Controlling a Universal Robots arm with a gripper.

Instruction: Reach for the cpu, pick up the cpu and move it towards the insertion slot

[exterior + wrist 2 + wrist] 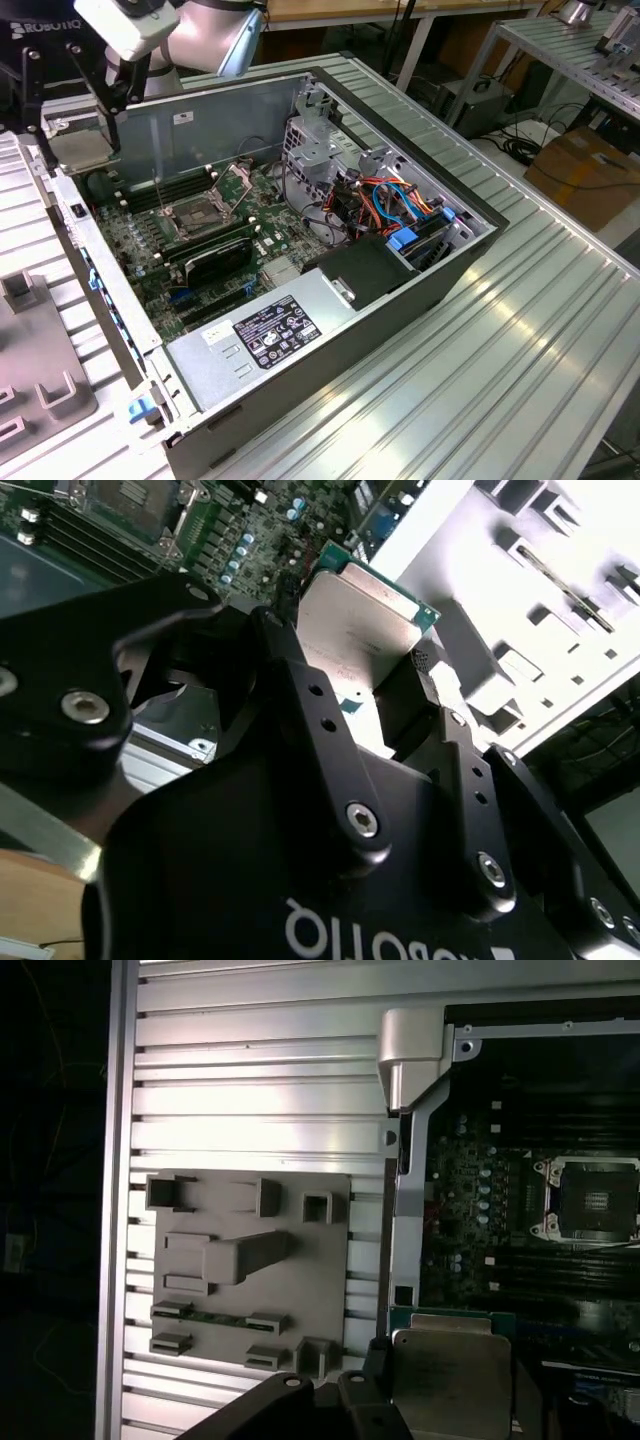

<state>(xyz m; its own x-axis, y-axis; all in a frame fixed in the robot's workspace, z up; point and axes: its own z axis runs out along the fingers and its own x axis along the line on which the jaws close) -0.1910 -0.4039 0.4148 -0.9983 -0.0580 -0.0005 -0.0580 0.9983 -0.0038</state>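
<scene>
The cpu (78, 150) is a thin square chip with a silvery-tan face, and my gripper (78, 140) is shut on it, one black finger on each side. It hangs above the case's edge at the exterior view's left, apart from the board. In the second wrist view the cpu (355, 615) sits between the fingers (290, 675) of the gripper (350, 645). The first wrist view shows the cpu (450, 1385) over the case rim. The insertion slot (200, 212) lies open on the green board, with its silver frame, raised plate and dark centre (595, 1195), to the exterior view's right of the chip and lower.
The open computer case (470, 250) lies on a ribbed aluminium table (520, 330). Inside it are a power supply (270, 335), a black finned block (215, 260), memory slots (140, 195) and a drive cage with cables (400, 205). A grey fixture plate (250, 1260) lies outside the case.
</scene>
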